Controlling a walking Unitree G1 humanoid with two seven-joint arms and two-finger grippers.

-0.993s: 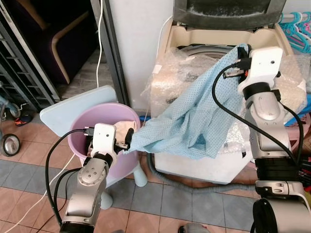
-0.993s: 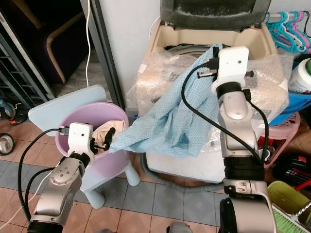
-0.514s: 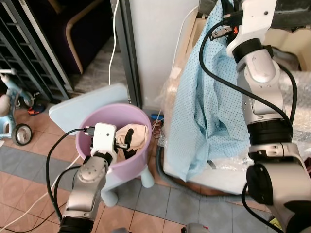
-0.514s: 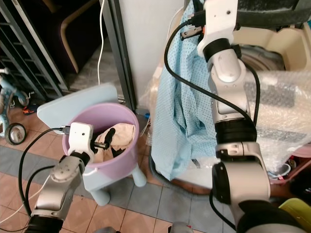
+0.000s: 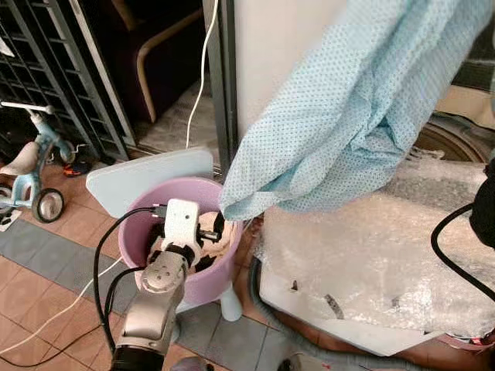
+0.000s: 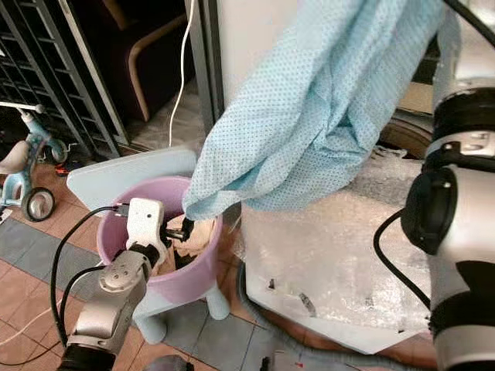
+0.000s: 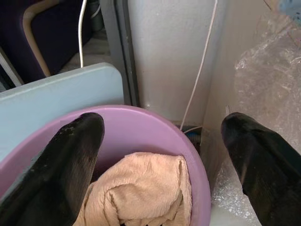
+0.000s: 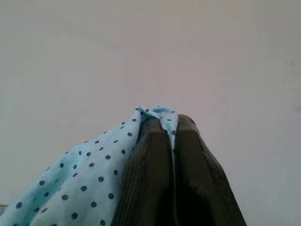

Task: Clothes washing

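Observation:
A light blue dotted garment (image 5: 348, 124) hangs high in front of the washing machine (image 5: 433, 139), its lower corner dangling just above the pink basin (image 5: 139, 232). My right gripper (image 8: 170, 155) is shut on the garment's top edge, raised above the head views. My left gripper (image 7: 162, 141) is open over the basin, its fingers (image 7: 70, 155) wide apart above a beige cloth (image 7: 141, 188) lying inside. The left arm (image 5: 166, 270) reaches up from below to the basin's rim.
Bubble wrap (image 5: 371, 255) covers the machine's front and top. The basin rests on a pale blue child's stool (image 5: 147, 166). A white cable (image 5: 201, 69) hangs by a grey post. A small tricycle (image 5: 39, 166) stands at the left on the tiled floor.
My right gripper has lifted the blue garment higher, out of the top of the head views. The camera has moved closer and turned. The left gripper stays over the basin.

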